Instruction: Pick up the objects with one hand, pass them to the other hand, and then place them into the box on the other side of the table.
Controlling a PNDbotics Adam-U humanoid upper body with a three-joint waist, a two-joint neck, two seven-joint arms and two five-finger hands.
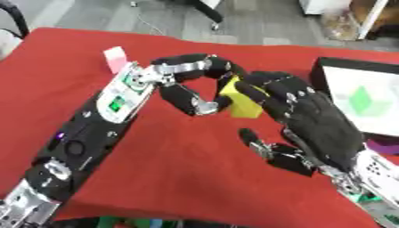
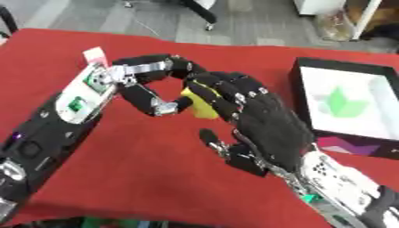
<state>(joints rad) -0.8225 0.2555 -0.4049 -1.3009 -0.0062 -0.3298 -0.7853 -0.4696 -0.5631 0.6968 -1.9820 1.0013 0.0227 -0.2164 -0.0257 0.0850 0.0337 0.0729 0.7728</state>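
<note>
A yellow block (image 1: 243,106) is held above the red table (image 1: 171,151) at mid-height. My left hand (image 1: 184,71) is shut on it: the fingers arch over from the left and the thumb presses its left side. My right hand (image 1: 315,118) comes in from the lower right. Its fingers lie over the block's top and right side, hiding part of it, while its thumb (image 1: 255,139) sticks out below, clear of the block. The black box (image 2: 302,95) with a white floor stands at the right edge, with a green shape (image 2: 343,101) inside.
A small pink and white thing (image 1: 116,58) lies on the cloth behind my left wrist. A purple patch (image 1: 383,145) shows by the box's near side. The table's far edge meets grey floor with chair legs beyond. Green bits show at the bottom edge.
</note>
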